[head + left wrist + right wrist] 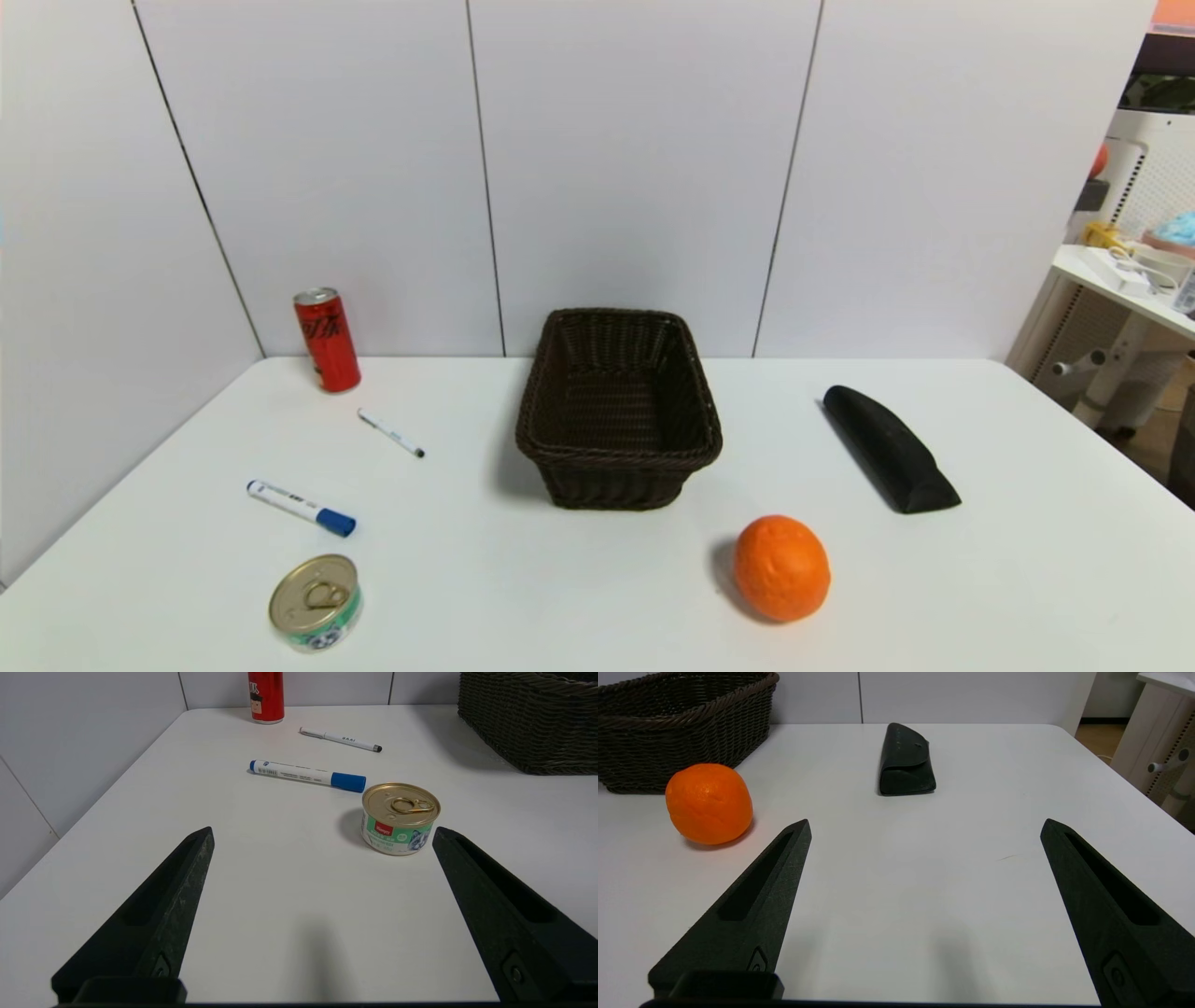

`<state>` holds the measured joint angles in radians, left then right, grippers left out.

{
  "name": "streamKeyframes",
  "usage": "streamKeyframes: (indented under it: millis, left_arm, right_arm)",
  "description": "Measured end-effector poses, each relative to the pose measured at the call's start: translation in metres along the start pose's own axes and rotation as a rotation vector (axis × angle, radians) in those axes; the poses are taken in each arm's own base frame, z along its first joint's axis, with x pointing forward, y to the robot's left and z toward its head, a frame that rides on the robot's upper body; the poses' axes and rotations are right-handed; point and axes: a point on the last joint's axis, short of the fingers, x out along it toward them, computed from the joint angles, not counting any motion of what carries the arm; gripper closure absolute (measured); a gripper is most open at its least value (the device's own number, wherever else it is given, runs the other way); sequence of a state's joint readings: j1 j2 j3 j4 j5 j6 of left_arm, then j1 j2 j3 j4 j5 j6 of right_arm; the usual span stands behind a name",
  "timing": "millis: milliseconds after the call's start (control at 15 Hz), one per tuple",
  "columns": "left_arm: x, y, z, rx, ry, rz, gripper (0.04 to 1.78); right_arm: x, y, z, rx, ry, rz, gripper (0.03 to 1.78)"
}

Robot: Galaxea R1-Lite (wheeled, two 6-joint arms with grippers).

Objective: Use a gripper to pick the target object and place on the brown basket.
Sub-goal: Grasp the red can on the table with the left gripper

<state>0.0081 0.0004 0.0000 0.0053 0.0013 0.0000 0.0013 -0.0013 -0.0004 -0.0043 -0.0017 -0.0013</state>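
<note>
White table against pale wall panels — nothing is gripped yet.

At the far left corner, the red soda can (327, 339) is stood upright near the wall, well apart from the brown basket (618, 439), which is set at the table's middle. Two pens (301, 508) and a gold-lidded tin (316, 602) are laid between the can and the near edge, so a reach is judged to need a path over them. The left gripper (322, 835) is held low with fingers spread wide, empty, the tin just ahead; the right gripper (924, 828) is likewise spread wide and empty — facing an orange (709, 803) and a black case (906, 760).
</note>
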Motion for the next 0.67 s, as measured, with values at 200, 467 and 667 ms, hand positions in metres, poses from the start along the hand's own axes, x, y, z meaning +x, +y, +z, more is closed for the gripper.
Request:
streamKeyframes:
  millis: [200,467,667]
  left_arm:
    - [0.002,0.000,0.013,-0.012,0.011,0.022,0.13]
    - [0.027,0.002,0.065,-0.044,0.083,0.106,0.13]
    - [0.076,0.003,0.120,-0.057,0.135,0.136,0.13]
  right_arm:
    - [0.000,0.000,0.000,0.000,0.000,0.000,0.11]
    - [0.000,0.000,0.000,0.000,0.000,0.000,0.11]
    - [0.000,0.000,0.000,0.000,0.000,0.000,0.11]
